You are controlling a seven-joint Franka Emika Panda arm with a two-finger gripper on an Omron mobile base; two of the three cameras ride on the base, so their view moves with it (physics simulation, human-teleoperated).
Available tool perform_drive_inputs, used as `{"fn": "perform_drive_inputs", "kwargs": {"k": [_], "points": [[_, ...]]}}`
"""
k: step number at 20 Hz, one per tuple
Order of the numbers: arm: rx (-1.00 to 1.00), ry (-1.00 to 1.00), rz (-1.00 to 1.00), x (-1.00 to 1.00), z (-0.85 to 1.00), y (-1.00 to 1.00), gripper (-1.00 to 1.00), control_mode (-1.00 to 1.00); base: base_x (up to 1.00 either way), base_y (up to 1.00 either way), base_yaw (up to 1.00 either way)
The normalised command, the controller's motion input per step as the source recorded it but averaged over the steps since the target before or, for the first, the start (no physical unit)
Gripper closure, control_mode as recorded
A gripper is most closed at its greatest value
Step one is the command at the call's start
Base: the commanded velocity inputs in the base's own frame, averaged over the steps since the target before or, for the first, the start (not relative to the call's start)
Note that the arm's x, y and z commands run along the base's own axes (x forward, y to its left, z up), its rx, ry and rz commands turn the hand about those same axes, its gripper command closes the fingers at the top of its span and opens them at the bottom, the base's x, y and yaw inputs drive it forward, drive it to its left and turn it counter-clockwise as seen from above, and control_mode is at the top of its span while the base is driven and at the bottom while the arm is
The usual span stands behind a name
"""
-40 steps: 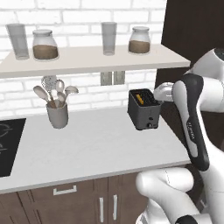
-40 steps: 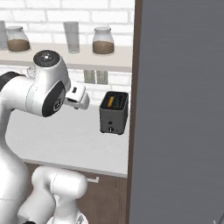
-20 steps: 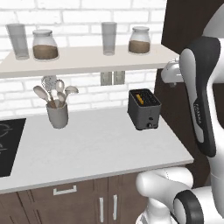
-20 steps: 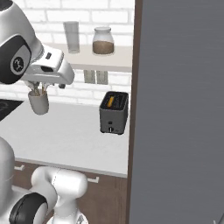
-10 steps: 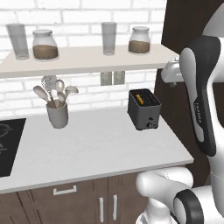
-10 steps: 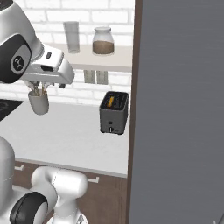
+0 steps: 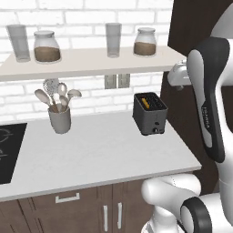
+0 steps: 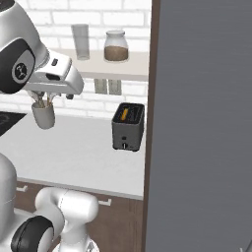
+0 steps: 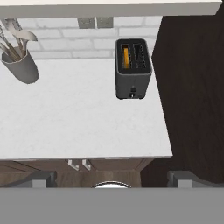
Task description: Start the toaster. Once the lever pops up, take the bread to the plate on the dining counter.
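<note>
The arm has swung up and back from the toaster (image 9: 133,68) and paused — gripper (image 9: 112,180) wide open, empty; bread (image 9: 126,58) sits in its slot, lever pressed down.

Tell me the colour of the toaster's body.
Dark grey, with black slots on top; the toaster shows best in the hand view, standing on the white worktop.

Dark grey toaster (image 9: 133,69) on white worktop (image 9: 78,122), bread (image 9: 126,57) in left slot, utensil cup (image 9: 21,65) far left
</note>
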Motion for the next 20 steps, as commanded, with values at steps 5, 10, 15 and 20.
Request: {"fn": "perform_drive_inputs", "kwargs": {"k": [5,10,15,20], "points": [[0.00,0.00,0.00,0.00,0.00,0.00,-1.00,-1.00,0.00,0.00,0.00],[0.00,0.00,0.00,0.00,0.00,0.00,-1.00,-1.00,0.00,0.00,0.00],[0.00,0.00,0.00,0.00,0.00,0.00,-1.00,-1.00,0.00,0.00,0.00],[0.00,0.00,0.00,0.00,0.00,0.00,-1.00,-1.00,0.00,0.00,0.00]]}}
